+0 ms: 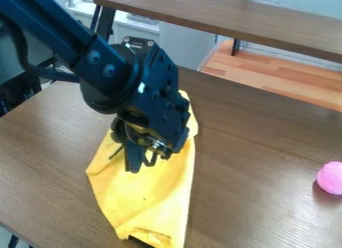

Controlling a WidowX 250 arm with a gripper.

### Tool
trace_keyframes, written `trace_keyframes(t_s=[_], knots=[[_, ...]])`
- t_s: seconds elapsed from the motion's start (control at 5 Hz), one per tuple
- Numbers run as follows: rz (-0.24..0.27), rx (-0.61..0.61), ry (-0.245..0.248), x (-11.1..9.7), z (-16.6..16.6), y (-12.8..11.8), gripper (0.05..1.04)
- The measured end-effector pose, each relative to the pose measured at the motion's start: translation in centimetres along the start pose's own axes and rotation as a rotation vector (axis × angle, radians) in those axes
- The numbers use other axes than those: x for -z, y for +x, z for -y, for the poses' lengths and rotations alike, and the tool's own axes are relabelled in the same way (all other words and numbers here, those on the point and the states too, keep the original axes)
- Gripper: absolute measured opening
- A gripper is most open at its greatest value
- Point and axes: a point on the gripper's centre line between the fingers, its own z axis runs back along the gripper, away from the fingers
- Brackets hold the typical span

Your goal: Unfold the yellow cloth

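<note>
The yellow cloth (150, 197) lies on the brown table as a long, narrow, creased shape, its lower end rumpled close to the table's front edge. Over its upper half hangs the black gripper (141, 164), pointing down at the cloth. The arm and gripper hide much of the cloth's upper part, though a strip shows along the right side. Whether the gripper touches the cloth I cannot tell.
A pink ball (330, 178) rests on the table (260, 142) at the right edge of the view. A raised brown shelf (234, 17) crosses behind the table, with a lighter wooden surface (274, 79) beyond it.
</note>
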Motion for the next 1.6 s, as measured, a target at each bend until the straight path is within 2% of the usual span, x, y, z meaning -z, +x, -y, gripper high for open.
trace_keyframes(t_s=[0.4, 0.6, 0.8, 1.0, 1.2, 1.4, 1.6], knots=[[0.014, -0.012, -0.008, -0.3, -0.3, -0.3, 0.062], [0.016, -0.048, -0.039, -0.3, -0.5, -0.7, 0.197], [-0.005, -0.147, -0.072, -0.1, -0.2, -0.6, 0.445], [-0.014, -0.229, -0.089, 0.7, 0.5, -0.4, 0.756], [0.016, -0.264, -0.094, 0.9, 0.7, 0.1, 0.989], [0.026, -0.282, -0.102, 1.6, 1.4, 0.4, 1.001], [0.03, -0.289, -0.097, 1.7, 1.3, 0.4, 0.96]])
